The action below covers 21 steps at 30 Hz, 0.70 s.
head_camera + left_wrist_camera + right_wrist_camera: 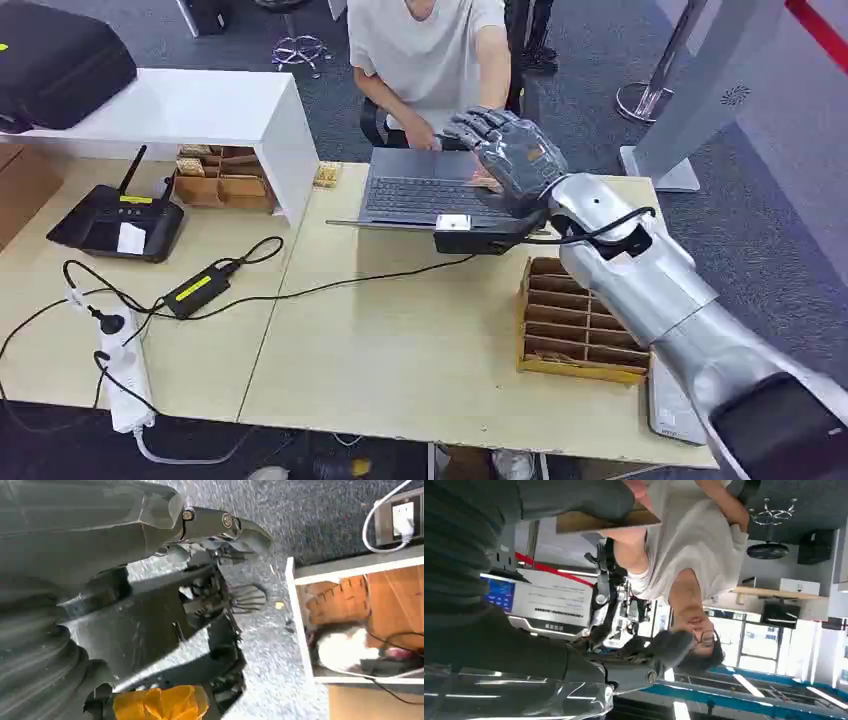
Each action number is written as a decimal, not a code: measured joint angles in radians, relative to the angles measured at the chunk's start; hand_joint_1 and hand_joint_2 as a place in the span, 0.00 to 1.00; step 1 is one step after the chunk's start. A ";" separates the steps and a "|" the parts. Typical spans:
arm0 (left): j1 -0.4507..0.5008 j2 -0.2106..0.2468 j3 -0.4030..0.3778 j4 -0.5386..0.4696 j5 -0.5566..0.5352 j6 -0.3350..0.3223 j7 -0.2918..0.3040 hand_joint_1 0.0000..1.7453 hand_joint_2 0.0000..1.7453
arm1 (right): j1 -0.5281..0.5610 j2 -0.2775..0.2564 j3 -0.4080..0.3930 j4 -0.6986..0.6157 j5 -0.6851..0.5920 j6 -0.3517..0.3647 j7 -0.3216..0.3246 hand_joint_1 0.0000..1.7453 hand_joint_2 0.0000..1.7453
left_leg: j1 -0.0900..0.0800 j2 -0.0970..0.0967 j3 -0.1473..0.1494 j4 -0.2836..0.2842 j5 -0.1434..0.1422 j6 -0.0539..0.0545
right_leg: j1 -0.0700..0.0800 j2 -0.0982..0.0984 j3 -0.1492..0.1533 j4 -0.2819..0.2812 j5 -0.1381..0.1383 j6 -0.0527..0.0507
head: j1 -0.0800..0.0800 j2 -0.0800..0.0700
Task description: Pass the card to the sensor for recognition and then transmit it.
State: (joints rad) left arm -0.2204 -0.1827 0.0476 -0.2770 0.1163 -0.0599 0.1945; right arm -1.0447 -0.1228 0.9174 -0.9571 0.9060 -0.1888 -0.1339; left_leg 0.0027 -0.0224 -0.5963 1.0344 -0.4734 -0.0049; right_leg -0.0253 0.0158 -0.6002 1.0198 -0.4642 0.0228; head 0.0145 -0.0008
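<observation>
My right hand is raised over the laptop, fingers toward the person seated behind it. In the right wrist view the hand is open beside a flat tan card, and the person's fingertips hold the card's far end. A black router with an antenna sits on the table at the far left, well away from the hand. My left hand hangs beside my body over the carpet, thumb stretched out and nothing in it.
A slotted cardboard rack stands under my right forearm. A power adapter and a white power strip trail cables across the table's left half. A white shelf with a black case stands at the back left.
</observation>
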 joint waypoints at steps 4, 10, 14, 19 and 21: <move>0.008 -0.003 0.014 0.000 0.005 -0.009 -0.037 0.00 1.00 | 0.004 -0.015 -0.005 -0.010 -0.006 0.000 0.002 1.00 1.00 | 0.000 0.001 -0.001 0.000 0.000 0.000 | 0.000 0.001 -0.001 0.000 0.000 0.000 | 0.000 0.000; 0.021 0.000 0.015 0.000 0.001 -0.029 -0.070 0.00 1.00 | 0.021 -0.052 -0.021 -0.031 -0.008 -0.002 0.008 1.00 1.00 | 0.000 0.000 -0.003 0.000 0.000 0.000 | 0.000 0.000 -0.002 -0.001 0.000 0.000 | 0.000 0.000; 0.022 0.000 0.015 0.000 0.002 -0.030 -0.076 0.00 1.00 | 0.025 -0.061 -0.023 -0.036 -0.008 -0.001 0.010 1.00 1.00 | 0.000 0.000 -0.003 0.000 -0.001 0.000 | 0.000 0.000 -0.003 -0.001 0.000 0.000 | 0.000 0.000; 0.025 0.001 0.015 0.000 0.006 -0.039 -0.082 0.00 1.00 | 0.034 -0.070 -0.030 -0.050 -0.011 0.003 0.011 1.00 1.00 | 0.000 0.000 -0.003 0.000 -0.001 0.000 | 0.000 0.000 -0.002 -0.001 0.000 0.000 | 0.000 0.000; 0.024 0.001 0.015 0.000 0.013 -0.022 -0.080 0.00 1.00 | 0.036 -0.070 -0.032 -0.050 -0.012 0.005 0.010 1.00 1.00 | 0.000 0.000 -0.003 0.000 -0.001 0.000 | 0.000 0.000 -0.002 -0.001 0.000 0.000 | 0.000 0.000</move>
State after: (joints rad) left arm -0.1969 -0.1820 0.0629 -0.2773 0.1290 -0.0820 0.1148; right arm -1.0083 -0.1926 0.8850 -1.0071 0.8938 -0.1842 -0.1244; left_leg 0.0027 -0.0222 -0.5988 1.0347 -0.4741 -0.0048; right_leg -0.0252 0.0161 -0.6027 1.0193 -0.4640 0.0227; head 0.0149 -0.0008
